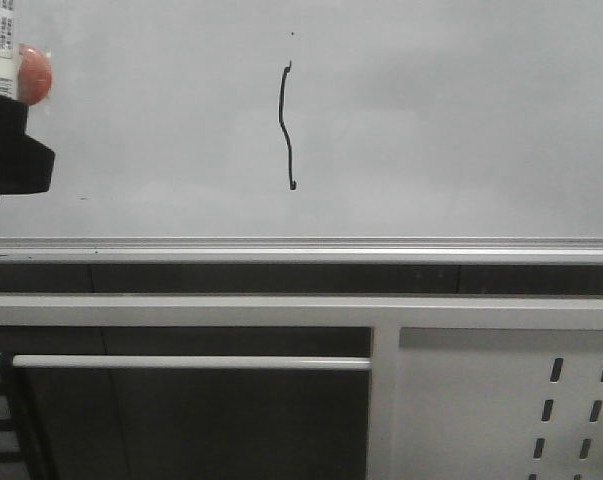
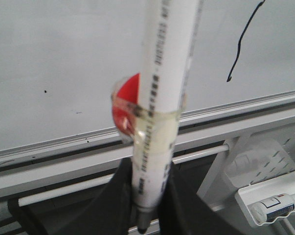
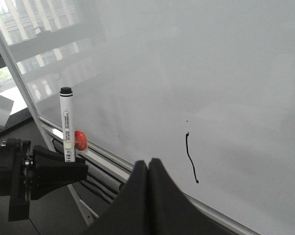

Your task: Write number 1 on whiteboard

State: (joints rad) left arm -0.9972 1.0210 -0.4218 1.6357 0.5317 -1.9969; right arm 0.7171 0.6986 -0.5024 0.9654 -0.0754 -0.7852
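One whiteboard (image 1: 461, 130) fills the upper part of the front view, pale grey and glossy, with a silver aluminium rail (image 1: 301, 250) along its lower edge. Below the rail, a white frame with a horizontal bar (image 1: 191, 362), and a white perforated panel (image 1: 511, 410) toward the lower right corner.

The number 1 (image 1: 285, 125) stands near the board's middle, well above the rail: thin black stroke, slightly wavy, small hooks at both ends. A tiny dark speck (image 1: 292, 33) sits above it.

Left gripper (image 2: 148, 196) at the board's left edge, well apart from the stroke; black jaws pinching a white marker (image 2: 164, 88) upright, black cap on top in the right wrist view. A red piece (image 2: 126, 110) is taped to the barrel.

Right gripper (image 3: 148, 169): fingers pressed together, nothing between them, off the board.

A white tray holding a small bottle (image 2: 277, 208) hangs on the panel.
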